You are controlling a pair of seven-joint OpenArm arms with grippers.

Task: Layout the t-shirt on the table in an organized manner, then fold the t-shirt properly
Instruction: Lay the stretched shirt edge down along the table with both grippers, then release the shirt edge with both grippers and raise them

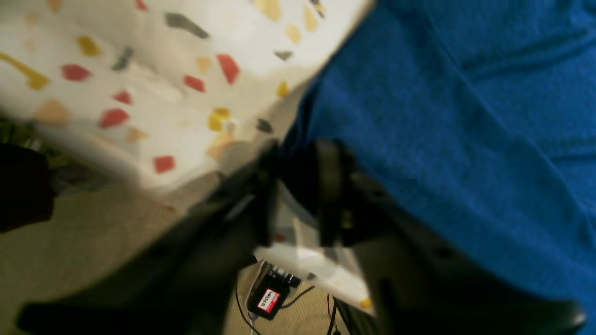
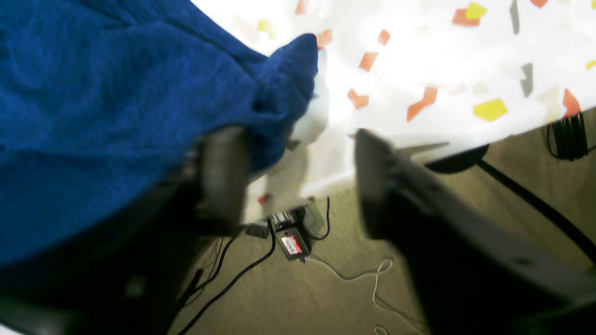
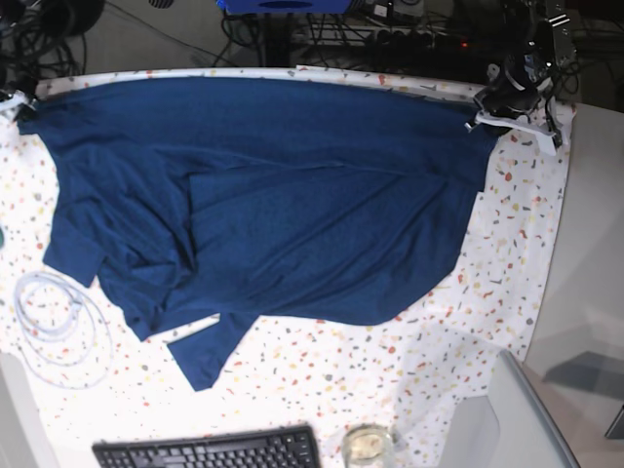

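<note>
t-shirt [image 3: 283,205]: a plain dark navy-blue garment spread wide over the far half of the table, its long straight edge running along the far edge from the far-left corner to near the far-right corner; the body lies mostly flat with shallow creases, while the left part is bunched and folded over itself, and a narrow flap points toward the near edge.

table [image 3: 507,283]: covered in a white cloth speckled with red, orange, yellow and grey flecks; bare cloth shows along the near edge and down the right side.

left gripper [image 1: 298,195]: at the far-right corner of the table, where the shirt's corner ends. In the blurred left wrist view its jaws stand slightly apart, the speckled cloth showing between them; the blue fabric lies over one jaw, and it seems not to be pinched.

right gripper [image 2: 298,181]: at the far-left corner of the table. In the right wrist view its jaws stand wide apart; a folded tip of the shirt rests just beside one jaw, not clamped between the two.

coiled white cable [image 3: 54,327]: on the cloth by the left edge, near the bunched part of the shirt.

black keyboard [image 3: 210,450]: at the near edge.

glass [image 3: 368,445]: at the near edge, just right of the keyboard.
</note>
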